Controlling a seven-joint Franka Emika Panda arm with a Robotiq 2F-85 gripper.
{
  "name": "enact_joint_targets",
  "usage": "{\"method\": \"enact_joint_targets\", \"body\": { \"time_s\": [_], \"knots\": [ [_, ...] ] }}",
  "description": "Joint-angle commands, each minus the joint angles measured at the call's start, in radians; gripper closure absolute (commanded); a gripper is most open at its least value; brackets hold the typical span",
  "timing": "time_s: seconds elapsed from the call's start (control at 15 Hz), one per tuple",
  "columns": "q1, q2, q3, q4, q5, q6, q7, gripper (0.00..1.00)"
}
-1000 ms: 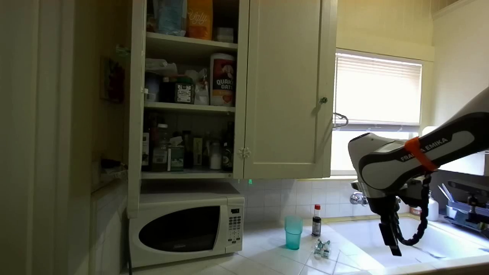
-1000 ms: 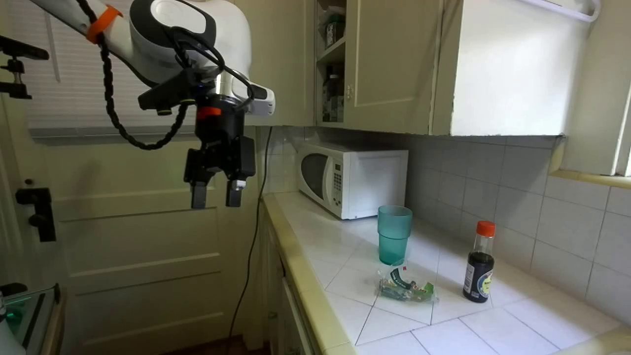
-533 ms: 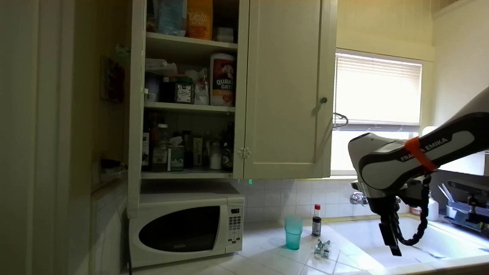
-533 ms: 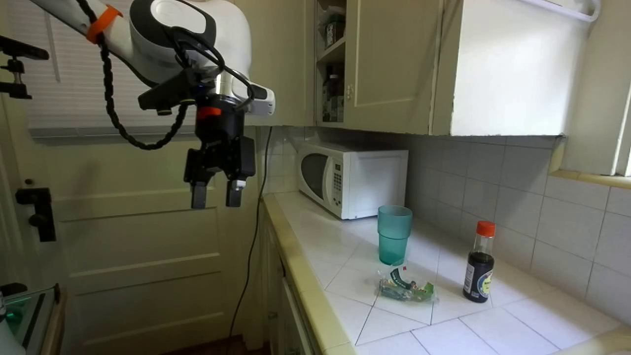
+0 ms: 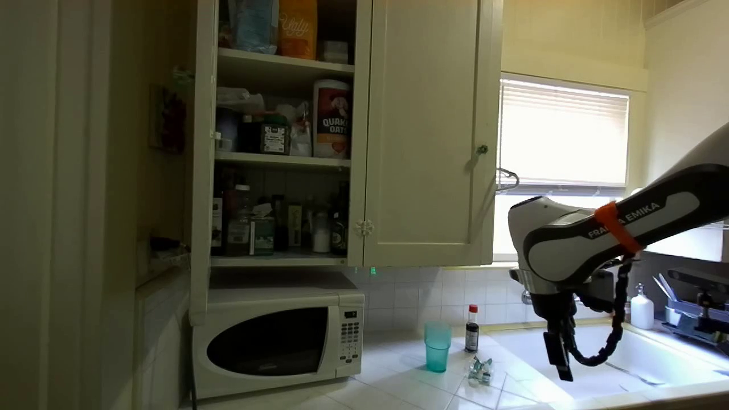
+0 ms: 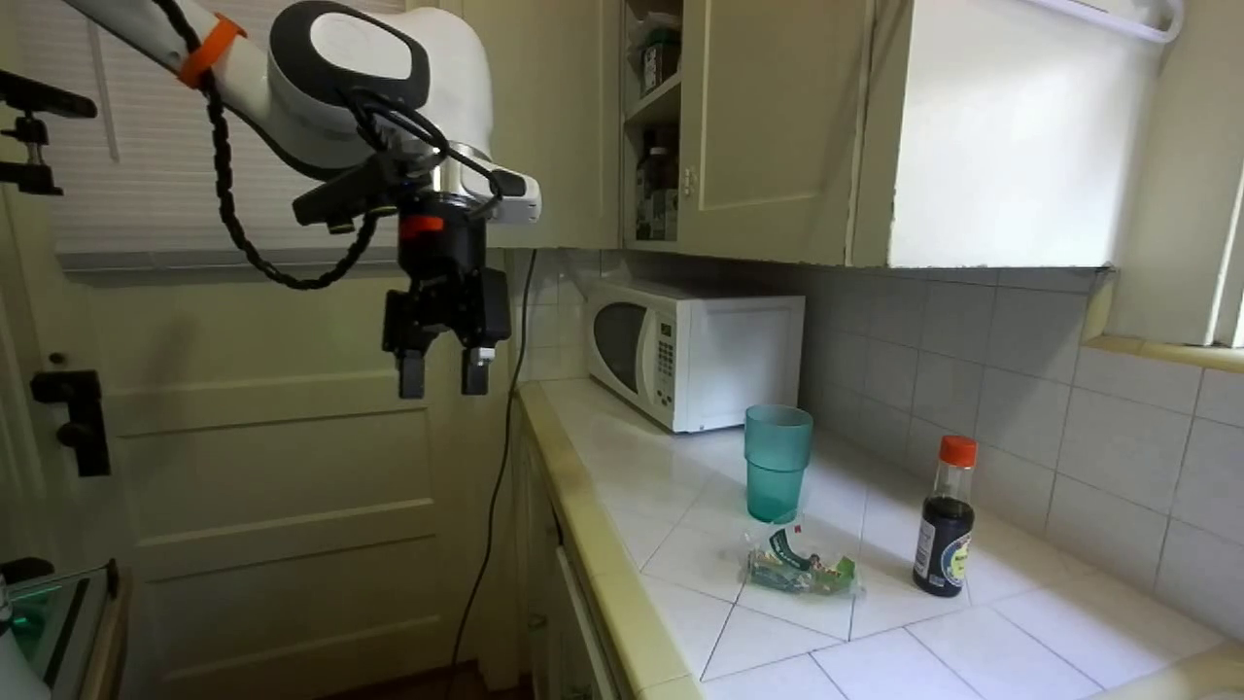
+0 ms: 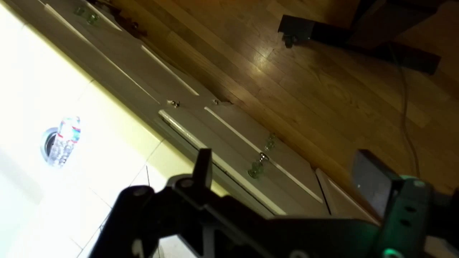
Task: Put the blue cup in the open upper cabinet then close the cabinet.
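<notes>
The blue cup [image 5: 437,348] is a teal translucent tumbler standing upright on the white tiled counter; it also shows in an exterior view [image 6: 777,465], and is out of the wrist view. The upper cabinet [image 5: 283,261] stands open above the microwave, with bottles, jars and boxes crowding its shelves; part of its shelves shows in an exterior view [image 6: 653,102]. My gripper [image 6: 443,379] is open and empty, in the air apart from the cup; it also shows side-on in an exterior view [image 5: 562,370]. In the wrist view its fingers [image 7: 287,168] are wide apart with nothing between them.
A white microwave [image 5: 273,341] stands under the cabinet. A dark bottle with a red cap [image 6: 943,544] and a clear wrapped packet [image 6: 799,569] lie near the cup. A cabinet with a knob [image 5: 427,131] is shut. A sink [image 5: 643,353] and knobbed drawers [image 7: 233,143] are near my gripper.
The arm and open gripper have shifted slightly, left in an exterior view where the sink shows, and right and a little up where the door shows. The cup and cabinet have not moved.
</notes>
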Motion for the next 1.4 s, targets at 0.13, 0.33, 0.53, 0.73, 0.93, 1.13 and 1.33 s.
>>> {"method": "enact_joint_targets", "body": {
  "time_s": [0.13, 0.33, 0.53, 0.73, 0.93, 1.13, 1.33],
  "knots": [
    [0.051, 0.009, 0.092, 0.011, 0.01, 0.101, 0.165, 0.0],
    [0.072, 0.023, 0.16, 0.028, -0.033, 0.142, 0.229, 0.0],
    [0.075, 0.018, 0.213, 0.04, -0.11, 0.177, 0.28, 0.0],
    [0.084, 0.012, 0.211, 0.045, -0.111, 0.148, 0.254, 0.0],
    [0.083, 0.012, 0.212, 0.049, -0.127, 0.148, 0.254, 0.0],
    [0.074, 0.019, 0.204, 0.038, -0.096, 0.188, 0.332, 0.0],
    [0.051, 0.095, 0.172, 0.092, -0.084, 0.28, 0.391, 0.0]
  ]
}}
